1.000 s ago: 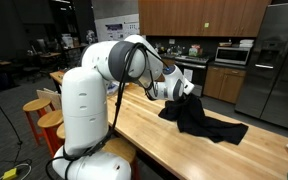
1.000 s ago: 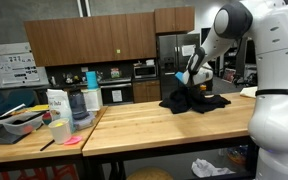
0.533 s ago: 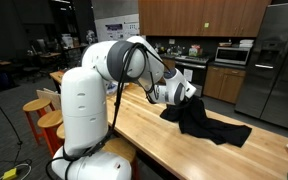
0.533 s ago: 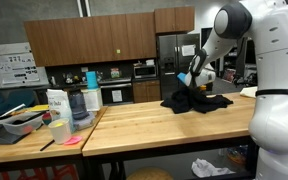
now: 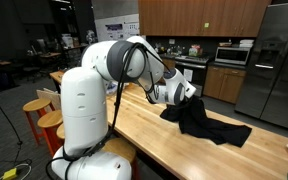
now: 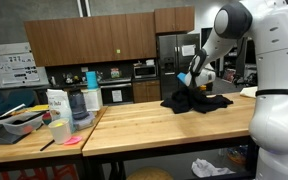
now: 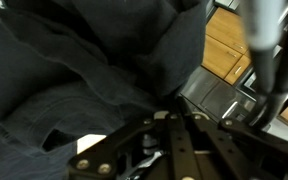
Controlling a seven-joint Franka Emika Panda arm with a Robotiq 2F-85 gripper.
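Long pale wooden counter (image 5: 152, 135), brown kitchen cabinets (image 5: 184, 15), limp crumpled black cloth (image 5: 209, 125), gripper (image 5: 189, 92) fingers clamped on its raised fold.

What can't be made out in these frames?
- Gripper fingertips: buried in the black cloth in both exterior views, so open or shut is unclear.
- Wrist view: the cloth fills much of the blurred frame; the grip point is hidden.
- Kind of cloth: folds too small in both exterior views.
- Containers on the wooden table: too small to identify.

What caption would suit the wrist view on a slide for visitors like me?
End effector pinching a fold of a dark garment, with wooden cabinets showing at the upper right.
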